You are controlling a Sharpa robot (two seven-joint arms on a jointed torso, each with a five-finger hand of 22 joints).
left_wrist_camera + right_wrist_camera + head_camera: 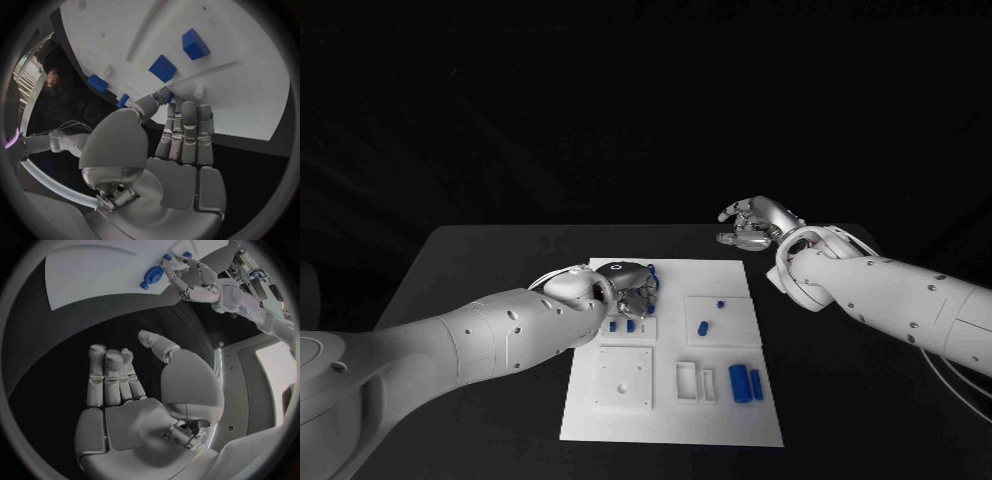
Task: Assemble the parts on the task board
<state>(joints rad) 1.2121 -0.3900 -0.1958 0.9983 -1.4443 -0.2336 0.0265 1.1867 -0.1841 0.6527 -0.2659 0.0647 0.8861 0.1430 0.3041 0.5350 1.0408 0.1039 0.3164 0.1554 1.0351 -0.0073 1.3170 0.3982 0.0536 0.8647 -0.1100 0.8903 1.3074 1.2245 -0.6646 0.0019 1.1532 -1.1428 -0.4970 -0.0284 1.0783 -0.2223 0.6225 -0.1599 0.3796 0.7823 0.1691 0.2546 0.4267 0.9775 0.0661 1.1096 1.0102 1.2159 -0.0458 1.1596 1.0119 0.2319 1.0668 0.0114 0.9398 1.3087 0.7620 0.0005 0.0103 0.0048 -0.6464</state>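
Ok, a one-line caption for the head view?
Left hand works over the task board; right hand hovers empty beyond it.

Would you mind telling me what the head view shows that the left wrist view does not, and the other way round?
Only the head view takes in the whole task board, with two blue cylinders lying side by side near its front edge, and the right hand raised over the black table beyond the board's far right corner. Only the left wrist view shows the left hand from its palm side, fingers extended together toward the board. Both show the left hand over the board and small blue parts on it.
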